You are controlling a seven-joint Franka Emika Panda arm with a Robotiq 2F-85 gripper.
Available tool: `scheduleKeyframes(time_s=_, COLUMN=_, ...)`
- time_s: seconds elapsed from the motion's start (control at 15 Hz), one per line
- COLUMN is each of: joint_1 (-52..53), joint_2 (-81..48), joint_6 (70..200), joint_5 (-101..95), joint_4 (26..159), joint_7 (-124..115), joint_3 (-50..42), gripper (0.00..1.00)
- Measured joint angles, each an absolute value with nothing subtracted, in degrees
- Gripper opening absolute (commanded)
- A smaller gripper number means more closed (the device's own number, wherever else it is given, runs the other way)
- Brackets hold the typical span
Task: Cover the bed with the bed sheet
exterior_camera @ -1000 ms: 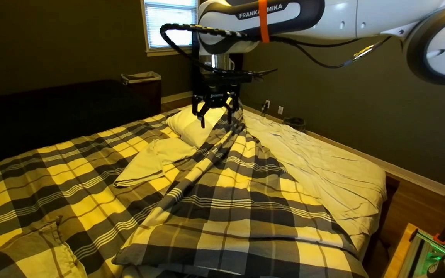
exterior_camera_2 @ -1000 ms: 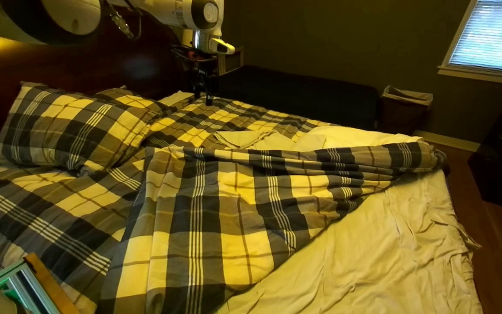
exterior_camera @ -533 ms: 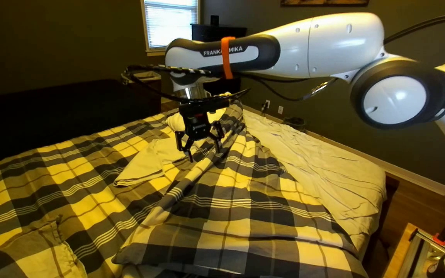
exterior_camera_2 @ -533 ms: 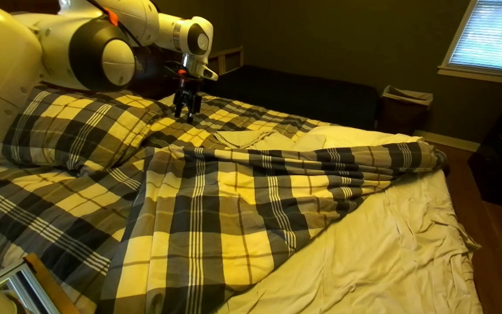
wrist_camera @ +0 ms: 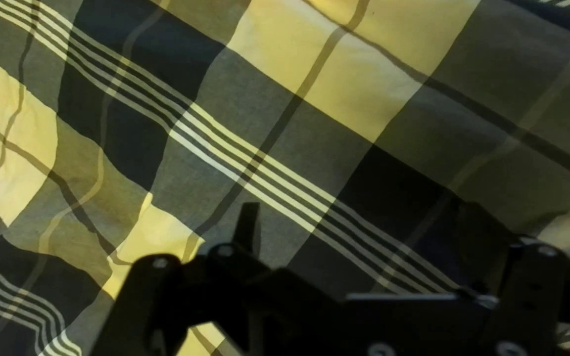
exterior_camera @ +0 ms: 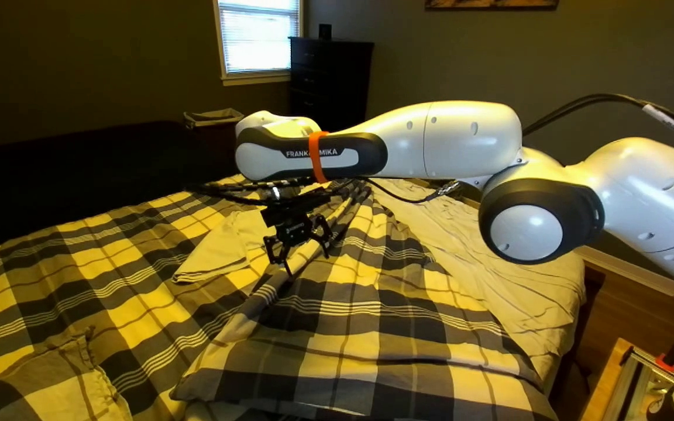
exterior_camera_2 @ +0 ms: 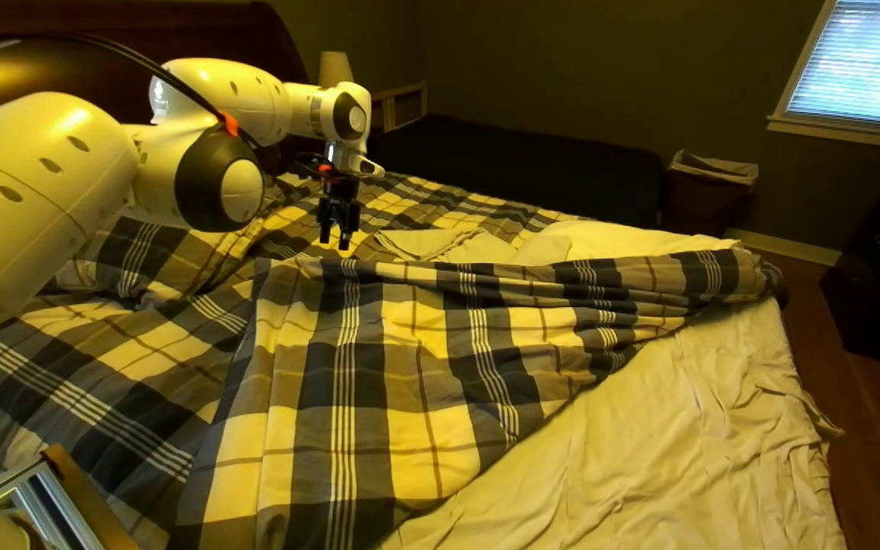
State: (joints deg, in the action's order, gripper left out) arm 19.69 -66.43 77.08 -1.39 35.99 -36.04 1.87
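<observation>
Claw [exterior_camera: 308, 263] has dropped closer to the plaid sheet [exterior_camera_2: 402, 397] vs. a moment ago; I see jaws apart, nothing gripped. It lies part-folded on bed [exterior_camera_2: 700, 443], one side bare. Rec.: descend straight, pinch its fold deep, draw slowly twd. bare side.

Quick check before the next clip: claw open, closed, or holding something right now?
Claw: open, holding nothing, pointing down over the checked bed sheet.
</observation>
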Motion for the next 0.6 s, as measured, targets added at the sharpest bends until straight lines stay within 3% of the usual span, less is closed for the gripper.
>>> scheduleKeyframes(time_s=0.6, joint_1=20.8, joint_2=-70.3, joint_6=76.8, joint_5=-1.9, joint_4=31.1, joint_7=-35.6, joint_3=0.6, gripper=1.0)
